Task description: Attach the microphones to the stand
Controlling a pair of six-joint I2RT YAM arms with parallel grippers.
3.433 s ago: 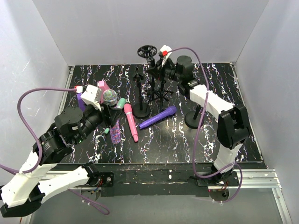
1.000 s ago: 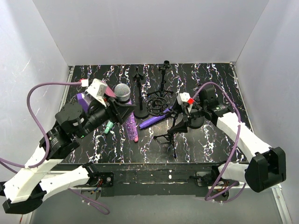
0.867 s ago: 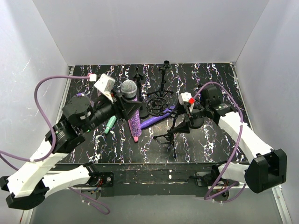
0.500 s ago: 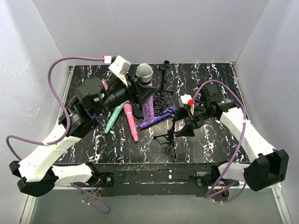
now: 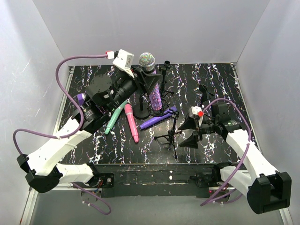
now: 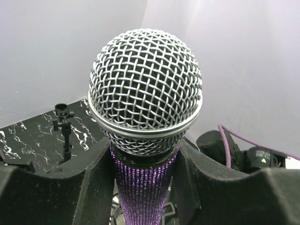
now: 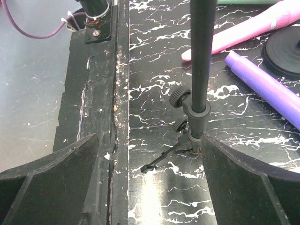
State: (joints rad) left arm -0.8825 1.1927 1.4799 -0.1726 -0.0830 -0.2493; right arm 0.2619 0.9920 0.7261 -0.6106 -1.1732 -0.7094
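The left fingers (image 6: pixel 89 187) clamp the glittery purple microphone (image 6: pixel 145 89) round its sparkly body, just under the silver mesh head. They hold it upright, head up, above the middle-back of the table (image 5: pixel 225 79). In the top view its lower end overlaps the black ring-shaped holder (image 5: pixel 140 113) (whether the two touch I cannot tell). The right fingers (image 7: pixel 47 187) are spread wide, low over the near right of the table, facing the tripod stand (image 5: pixel 171 136). The tripod's pole rises upright just ahead of them, close beside one finger. The pink microphone (image 5: pixel 131 123), mint green microphone (image 5: pixel 114 119) and plain purple microphone (image 5: pixel 158 117) lie flat on the table between the two arms. The purple one lies just behind the tripod.
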